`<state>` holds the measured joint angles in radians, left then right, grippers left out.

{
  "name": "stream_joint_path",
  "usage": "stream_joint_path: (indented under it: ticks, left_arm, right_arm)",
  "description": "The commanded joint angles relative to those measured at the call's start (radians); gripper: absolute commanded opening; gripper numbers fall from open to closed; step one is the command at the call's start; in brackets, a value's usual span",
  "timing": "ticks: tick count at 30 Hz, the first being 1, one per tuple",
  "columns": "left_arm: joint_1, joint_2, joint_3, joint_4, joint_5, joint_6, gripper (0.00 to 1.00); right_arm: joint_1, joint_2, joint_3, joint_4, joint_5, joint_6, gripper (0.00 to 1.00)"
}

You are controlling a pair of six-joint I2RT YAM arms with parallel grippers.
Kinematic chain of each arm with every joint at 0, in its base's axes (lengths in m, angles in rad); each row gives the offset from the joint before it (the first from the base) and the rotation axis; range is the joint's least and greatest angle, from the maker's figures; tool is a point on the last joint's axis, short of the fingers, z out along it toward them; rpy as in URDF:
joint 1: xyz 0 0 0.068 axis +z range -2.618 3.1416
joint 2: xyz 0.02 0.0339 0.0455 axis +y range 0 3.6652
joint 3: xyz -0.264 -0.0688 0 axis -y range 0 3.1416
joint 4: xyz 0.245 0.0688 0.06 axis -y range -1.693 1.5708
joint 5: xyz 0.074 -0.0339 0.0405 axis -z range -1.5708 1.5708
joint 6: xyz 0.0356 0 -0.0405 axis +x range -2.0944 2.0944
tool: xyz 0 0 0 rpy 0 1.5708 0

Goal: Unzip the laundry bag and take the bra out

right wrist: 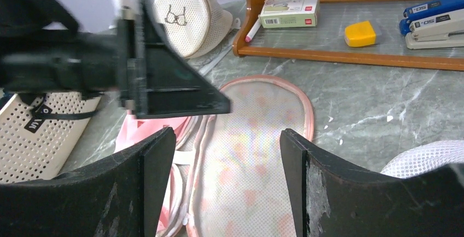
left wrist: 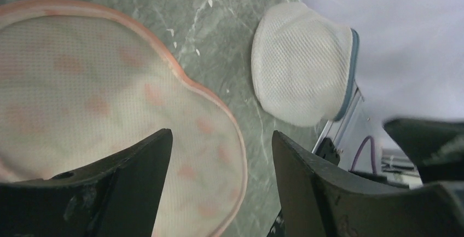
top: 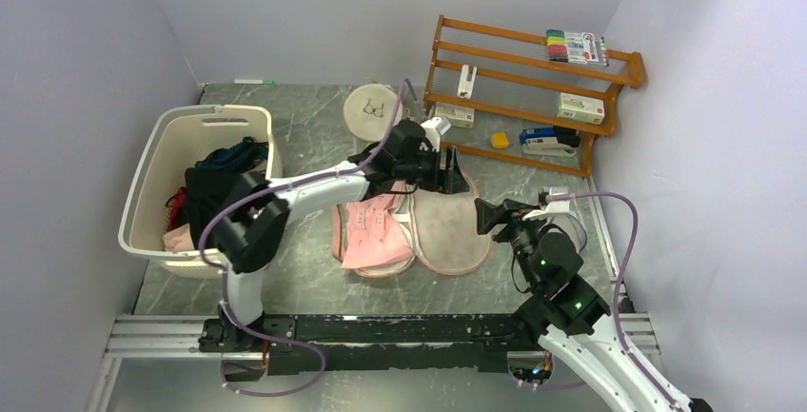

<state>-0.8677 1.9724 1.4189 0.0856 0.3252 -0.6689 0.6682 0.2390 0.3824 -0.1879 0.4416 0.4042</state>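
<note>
Well, from my seat the table point(top: 314, 127) is a grey-green marbled slab, boxed in by plain lavender walls point(top: 95, 50) on three sides, with an aluminium rail point(top: 152, 336) along the near edge.

The laundry bag point(top: 452, 231) lies in the middle of the table, spread open like a clamshell with its mesh lining facing up. A pink bra point(top: 371, 236) lies crumpled on its left half; the right half is bare.

My left gripper point(top: 449, 174) hangs over the far end of the bag, its fingers spread wide with nothing between them. The wrist view shows only lining and tabletop in the gap. My right gripper point(top: 487, 214) sits just off the bag's right edge, likewise parted and carrying nothing.

A cream slatted basket point(top: 157, 155) stands at the left of the table, stuffed with dark clothes. Toward the back sits a round white mesh pouch point(top: 373, 112) with a small bra icon printed on it. A wooden rack point(top: 533, 60) leans in the far right corner, holding markers, small boxes, a yellow block and a stapler. A white domed mesh case with a grey rim point(left wrist: 301, 62) rests on the table close to my right arm.
</note>
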Motion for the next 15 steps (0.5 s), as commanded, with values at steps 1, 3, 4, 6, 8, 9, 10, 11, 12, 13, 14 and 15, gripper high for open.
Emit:
stream_joint_path:
  ticks: [1, 3, 4, 6, 8, 9, 10, 11, 12, 13, 14, 15]
  left_arm:
    - [-0.003, -0.193, -0.073, -0.149, -0.039, 0.191, 0.79]
    - [-0.003, -0.27, -0.123, -0.231, -0.072, 0.225, 0.8]
    - [-0.002, -0.313, -0.156, -0.272, -0.089, 0.234, 0.8]
    - [-0.002, -0.407, -0.24, -0.328, -0.122, 0.235, 0.79]
    - [0.002, -0.515, -0.342, -0.363, -0.147, 0.21, 0.8]
    - [0.01, -0.572, -0.415, -0.375, -0.153, 0.186, 0.8]
    - [0.02, -0.628, -0.465, -0.385, -0.153, 0.16, 0.8]
    - [0.03, -0.687, -0.519, -0.399, -0.151, 0.126, 0.8]
    - [0.039, -0.755, -0.565, -0.413, -0.153, 0.092, 0.79]
    - [0.046, -0.8, -0.606, -0.436, -0.156, 0.064, 0.79]
    - [0.05, -0.844, -0.642, -0.459, -0.161, 0.035, 0.79]
    - [0.052, -0.887, -0.674, -0.481, -0.167, 0.005, 0.79]
  right_arm:
    - [0.005, -0.006, -0.008, 0.006, 0.027, 0.005, 0.71]
    - [0.005, 0.0, -0.008, 0.007, 0.028, 0.004, 0.71]
    - [0.004, 0.003, -0.009, 0.008, 0.028, 0.003, 0.71]
    - [0.005, 0.013, -0.007, 0.009, 0.027, 0.001, 0.71]
    - [0.003, 0.022, -0.007, 0.014, 0.023, -0.001, 0.72]
    - [0.004, 0.028, -0.007, 0.017, 0.018, -0.001, 0.72]
    - [0.004, 0.033, -0.006, 0.018, 0.013, -0.003, 0.72]
    - [0.004, 0.04, -0.005, 0.02, 0.009, -0.004, 0.72]
    - [0.004, 0.047, -0.005, 0.023, 0.003, -0.007, 0.72]
    - [0.004, 0.055, -0.004, 0.026, -0.001, -0.009, 0.72]
    - [0.004, 0.063, -0.003, 0.027, -0.003, -0.009, 0.72]
    - [0.004, 0.072, -0.003, 0.028, -0.005, -0.009, 0.72]
